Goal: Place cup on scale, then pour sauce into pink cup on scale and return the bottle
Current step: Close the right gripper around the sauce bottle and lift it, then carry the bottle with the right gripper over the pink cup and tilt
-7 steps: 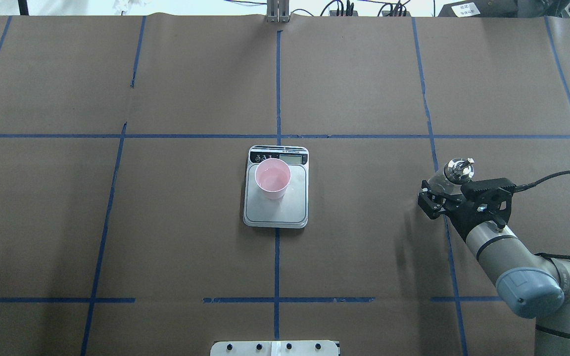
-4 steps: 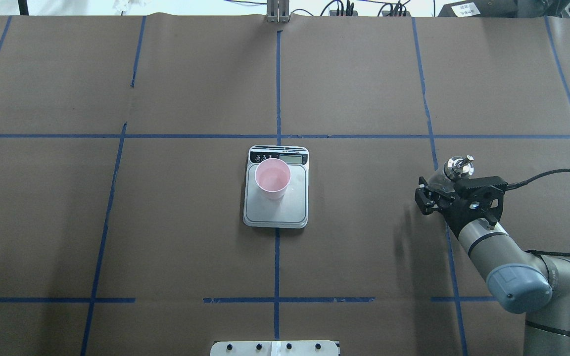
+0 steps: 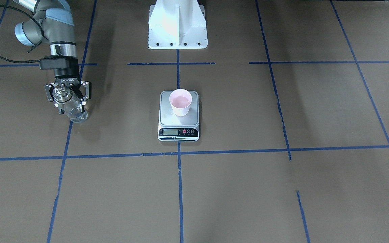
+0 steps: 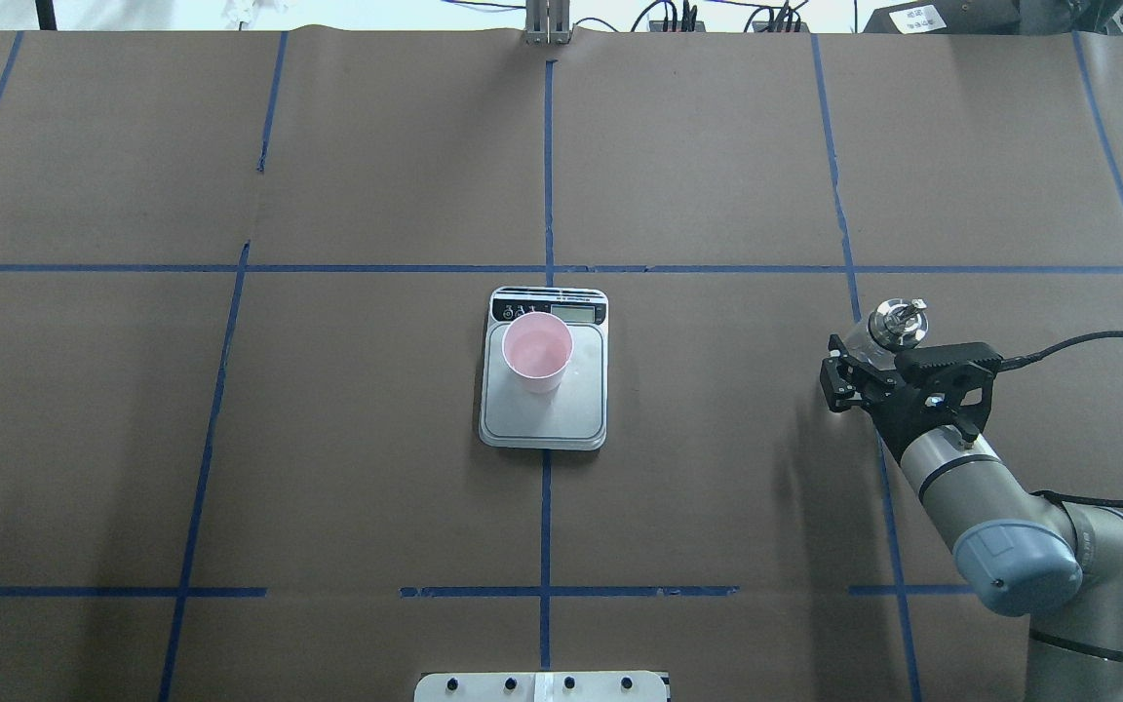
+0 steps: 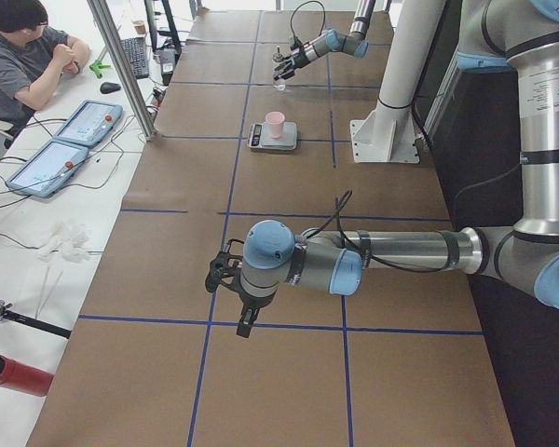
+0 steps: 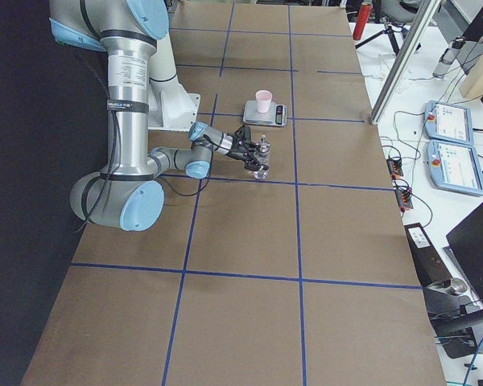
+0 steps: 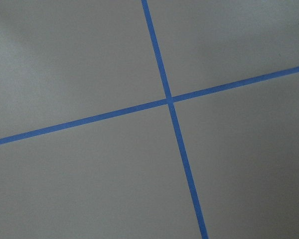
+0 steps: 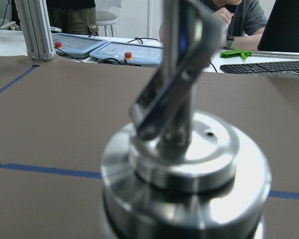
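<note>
The right wrist view alone shows the bottle's silver cap and spout, close and blurred. The front-facing view shows the right claw clamped on its glass body, tilted, base low over the table; contact unclear. The pink cup stands on the scale, well apart across bare table. I cannot tell how far the left claw is open.
</note>
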